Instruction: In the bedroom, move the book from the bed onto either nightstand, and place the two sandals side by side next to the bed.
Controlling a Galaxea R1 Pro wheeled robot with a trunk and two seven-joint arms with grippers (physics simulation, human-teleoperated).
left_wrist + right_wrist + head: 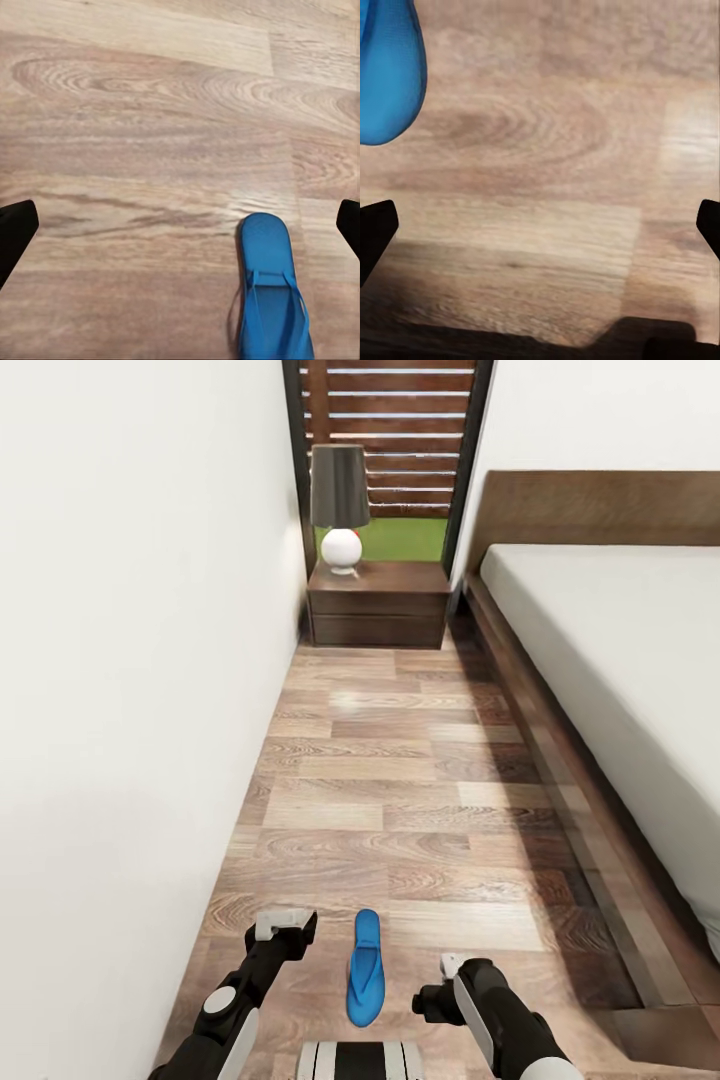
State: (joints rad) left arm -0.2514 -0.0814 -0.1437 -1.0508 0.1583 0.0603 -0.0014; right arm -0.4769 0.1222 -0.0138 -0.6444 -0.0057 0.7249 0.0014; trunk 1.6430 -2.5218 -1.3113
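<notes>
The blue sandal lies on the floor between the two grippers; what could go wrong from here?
1. The sandal lies flat on the plank floor, so open fingers may push it instead of gripping it.
2. It sits off-centre from the left gripper, so a straight descent could miss it.
3. The aisle between the wall and the bed looks narrow, so turning may bump either.

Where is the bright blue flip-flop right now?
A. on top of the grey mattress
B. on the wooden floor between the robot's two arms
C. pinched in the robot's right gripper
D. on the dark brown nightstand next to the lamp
B: the bright blue flip-flop lies flat on the light-brown wood-plank floor, between the left gripper and the right gripper, with both grippers empty.
</notes>
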